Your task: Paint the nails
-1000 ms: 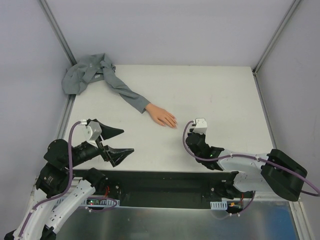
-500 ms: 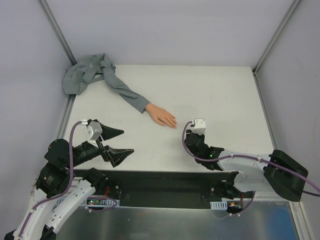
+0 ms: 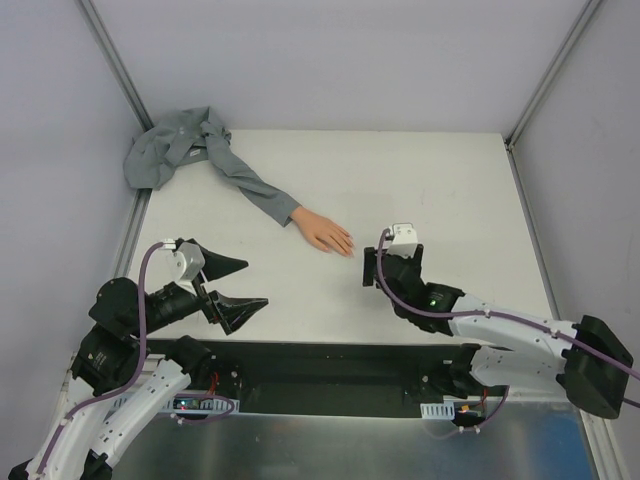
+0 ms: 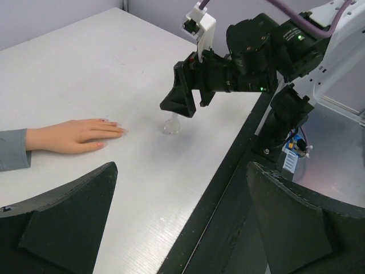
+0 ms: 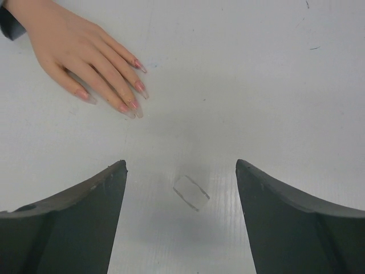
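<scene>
Right arm's claw (image 5: 180, 171): released, the two dark fingers wide apart and nothing between them. It hangs over a small clear, glassy piece (image 5: 191, 192) lying on the white table (image 3: 450, 190), low centre of the right wrist view; what the piece is, cannot tell. Left arm's claw (image 3: 254, 282): also spread and empty, lower left of the top view, well apart from the work. Peach mannequin hand (image 3: 322, 232) lies flat, palm down, mid-frame, coming out of a long grey fabric sleeve (image 3: 245, 185). The nails (image 5: 141, 87) sit upper left in the right wrist view, pink-tinted, near the clear piece but not touching. Judgement: the step is handling that piece. Centre the fingers on it, come straight down and close slowly, since it probably skids, and stay off the fingertips.
</scene>
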`<state>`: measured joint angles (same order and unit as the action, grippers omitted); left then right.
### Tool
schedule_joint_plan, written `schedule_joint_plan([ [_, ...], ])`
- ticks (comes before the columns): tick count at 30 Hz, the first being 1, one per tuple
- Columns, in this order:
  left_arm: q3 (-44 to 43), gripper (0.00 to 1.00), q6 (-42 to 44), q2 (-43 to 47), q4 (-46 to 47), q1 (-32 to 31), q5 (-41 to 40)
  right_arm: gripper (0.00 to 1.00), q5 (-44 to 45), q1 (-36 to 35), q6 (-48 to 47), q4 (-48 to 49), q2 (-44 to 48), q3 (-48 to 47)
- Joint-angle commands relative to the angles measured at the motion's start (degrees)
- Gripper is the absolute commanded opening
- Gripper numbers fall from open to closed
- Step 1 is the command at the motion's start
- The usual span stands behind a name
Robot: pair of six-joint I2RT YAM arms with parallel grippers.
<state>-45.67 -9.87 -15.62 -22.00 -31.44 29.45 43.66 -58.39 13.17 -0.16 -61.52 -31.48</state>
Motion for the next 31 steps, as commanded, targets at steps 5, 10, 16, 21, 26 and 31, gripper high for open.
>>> schedule_joint_plan([
  [5,0.23,0.95,-2.43,0.94,0.55,0.24,-0.8,0.85,-0.85,-0.23,1.68,-18.45,10.35,-10.34],
  [10,0.84,0.95,-3.75,0.41,0.64,0.15,-4.74,0.91,-2.44,-0.06,2.21,-29.33,21.41,-12.46],
  [16,3.04,0.95,-6.12,0.41,2.66,0.24,-10.37,0.96,0.02,-0.06,9.23,-45.33,30.48,-14.48],
  [21,7.51,0.95,-8.75,1.9,7.66,0.15,-13.45,0.97,2.74,-0.06,11.53,-51.42,40.93,-13.52],
  [26,11.91,0.95,-11.57,3.92,12.59,0.15,-14.33,0.96,2.84,-0.06,9.86,-51.52,46.31,-11.33],
  [31,15.08,0.95,-13.68,5.6,15.58,0.15,-15.39,0.97,1.87,-0.14,8.63,-48.53,47.89,-8.77],
])
